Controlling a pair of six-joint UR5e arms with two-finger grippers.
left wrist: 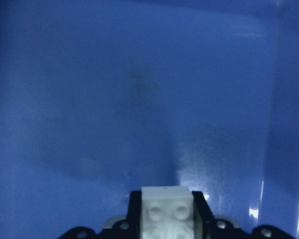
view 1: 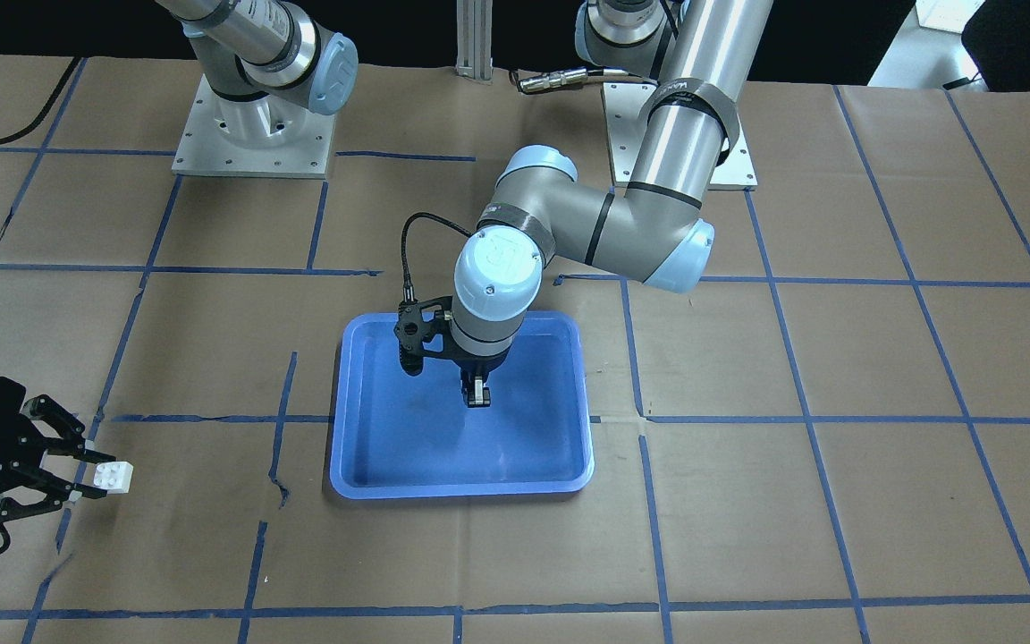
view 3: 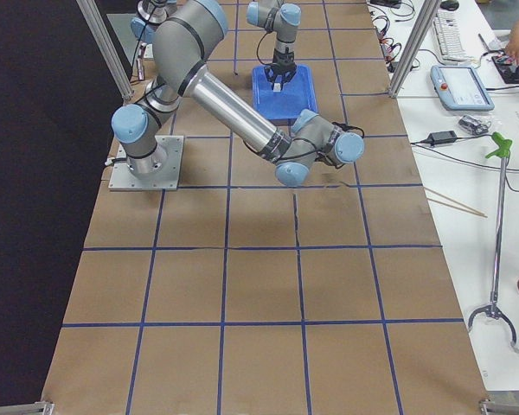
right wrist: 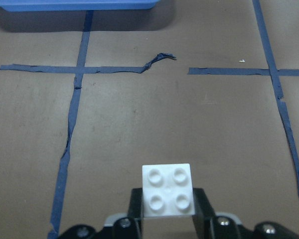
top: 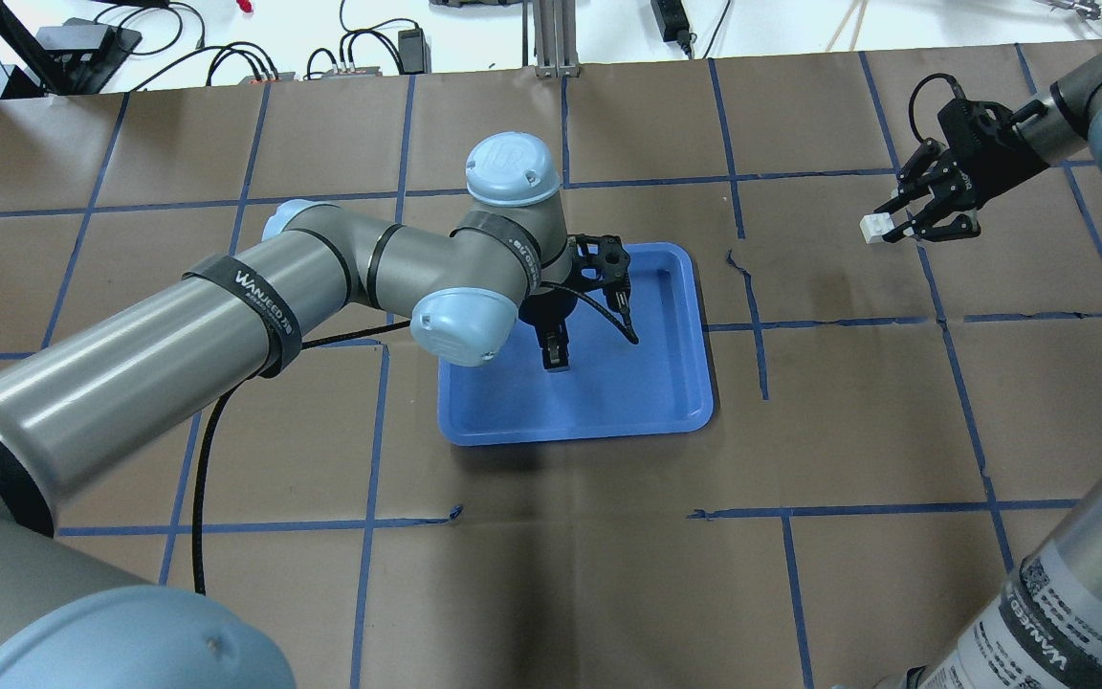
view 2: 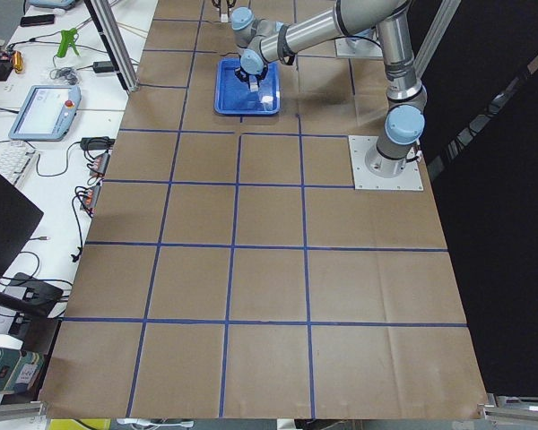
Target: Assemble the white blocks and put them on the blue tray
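My left gripper (view 1: 477, 399) points down over the middle of the blue tray (view 1: 363, 465), a little above its floor, also in the overhead view (top: 556, 360). It is shut on a white block (left wrist: 167, 208) with its studs facing the camera. My right gripper (view 1: 79, 475) is far out to the side of the tray, low over the brown paper, also in the overhead view (top: 898, 226). It is shut on the other white block (right wrist: 168, 196), which sticks out from the fingertips (view 1: 114, 477) (top: 874, 229). The two blocks are apart.
The table is covered in brown paper with a grid of blue tape. A torn tape strip (right wrist: 157, 59) lies between my right gripper and the tray's rim (right wrist: 74, 5). Both arm bases (view 1: 251, 134) stand at the robot's edge of the table.
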